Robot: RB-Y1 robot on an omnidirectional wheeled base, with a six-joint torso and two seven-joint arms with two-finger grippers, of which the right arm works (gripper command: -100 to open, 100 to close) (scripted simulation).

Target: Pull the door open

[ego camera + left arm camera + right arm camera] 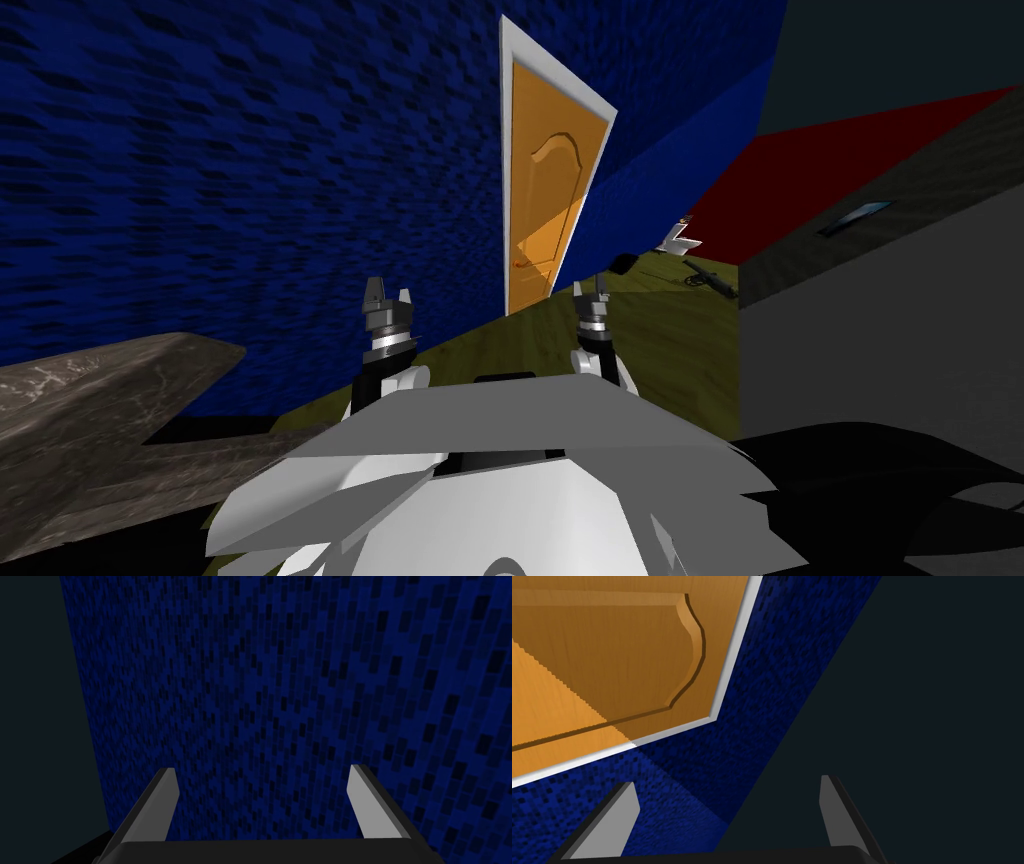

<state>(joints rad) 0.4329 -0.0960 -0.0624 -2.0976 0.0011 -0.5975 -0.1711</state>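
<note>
— Door [545, 190]?
— Orange, in a white frame [506, 150], set in the blue wall [250, 150], well ahead. Handle [519, 264] a mere speck, hard to make out.
— Fingers?
— Left gripper [262, 773] spread, facing bare wall. Right gripper [727, 783] spread too, holding nothing, aimed past the door's corner; rest of the panel cut off.

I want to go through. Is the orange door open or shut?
Shut, it seems: the orange door lies flat inside its white frame in the blue wall, with no gap showing.
</note>
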